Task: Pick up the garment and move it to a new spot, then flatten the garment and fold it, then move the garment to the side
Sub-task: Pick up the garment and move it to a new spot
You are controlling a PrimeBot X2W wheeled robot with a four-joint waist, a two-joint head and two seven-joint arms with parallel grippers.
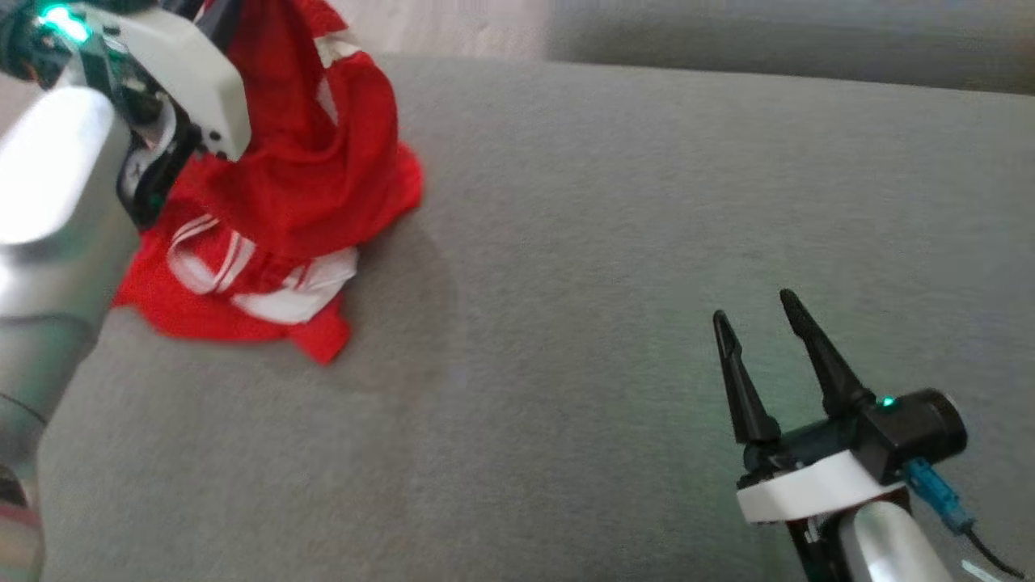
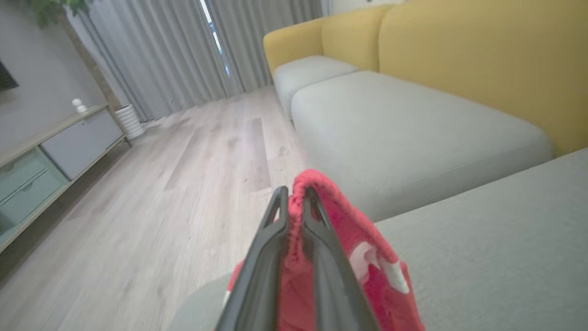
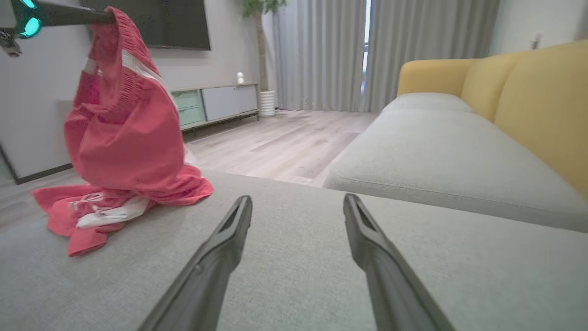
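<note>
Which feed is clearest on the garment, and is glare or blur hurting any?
Head view: glare washes out the left forearm; garment slightly soft, casting a faint shadow on the grey cushion. Left wrist view: floor blurred, but left gripper pinching red fabric reads clearly. Right wrist view: clearest on the garment; right gripper looks stretched by the wide lens.

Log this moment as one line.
left gripper: shut on red garment, partly lifted | right gripper: open, empty | lower part on grey cushion

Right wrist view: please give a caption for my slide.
Left gripper holds the red garment up from the grey cushion; right gripper open.
</note>
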